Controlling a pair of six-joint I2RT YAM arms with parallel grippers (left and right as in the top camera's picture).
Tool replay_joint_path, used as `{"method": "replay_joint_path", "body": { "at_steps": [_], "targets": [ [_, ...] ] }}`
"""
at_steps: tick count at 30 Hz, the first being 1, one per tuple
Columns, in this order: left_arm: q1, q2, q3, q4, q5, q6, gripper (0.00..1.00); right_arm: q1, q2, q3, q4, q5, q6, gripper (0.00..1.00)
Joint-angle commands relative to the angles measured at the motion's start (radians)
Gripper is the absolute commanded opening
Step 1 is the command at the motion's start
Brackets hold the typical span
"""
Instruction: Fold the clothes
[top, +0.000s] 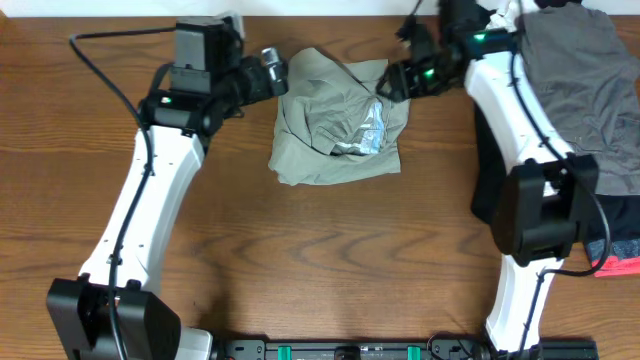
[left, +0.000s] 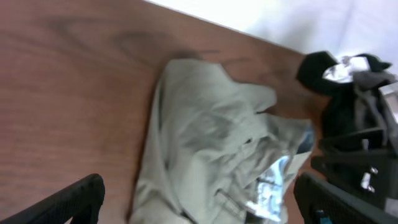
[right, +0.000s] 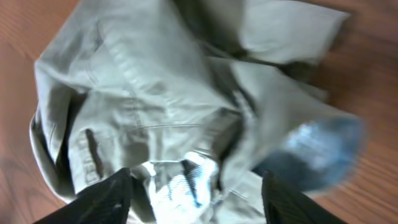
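R wrist view blurry, clothes (right: 161, 106) cut off at btm edge; black garment (top: 485, 180) partly hidden under R arm (top: 515, 105)

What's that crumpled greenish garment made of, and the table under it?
The khaki-green shorts look like matte woven cotton: stitched seams and soft creases show. The whitish pocket lining seems a thinner, slightly shinier cloth. The table shows brown wood grain with a smooth finish; solid wood, veneer or laminate, the look leaves that open.
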Motion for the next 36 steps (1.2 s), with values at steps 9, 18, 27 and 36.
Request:
{"method": "replay_joint_path", "body": {
  "at_steps": [9,18,27,36],
  "targets": [
    [0.0,0.0,0.008,-0.018,0.006,0.095,0.98,0.068,0.072,-0.007,0.001,0.118,-0.167,0.63],
    [0.0,0.0,0.007,-0.027,0.006,0.095,0.98,0.092,0.141,-0.007,0.067,0.118,-0.198,0.49],
    [0.0,0.0,0.007,-0.031,0.006,0.095,0.98,0.086,0.145,0.014,0.15,0.103,-0.166,0.01],
    [0.0,0.001,0.007,-0.033,0.006,0.095,0.98,0.009,0.143,0.169,0.207,0.099,-0.134,0.01]
  ]
}}
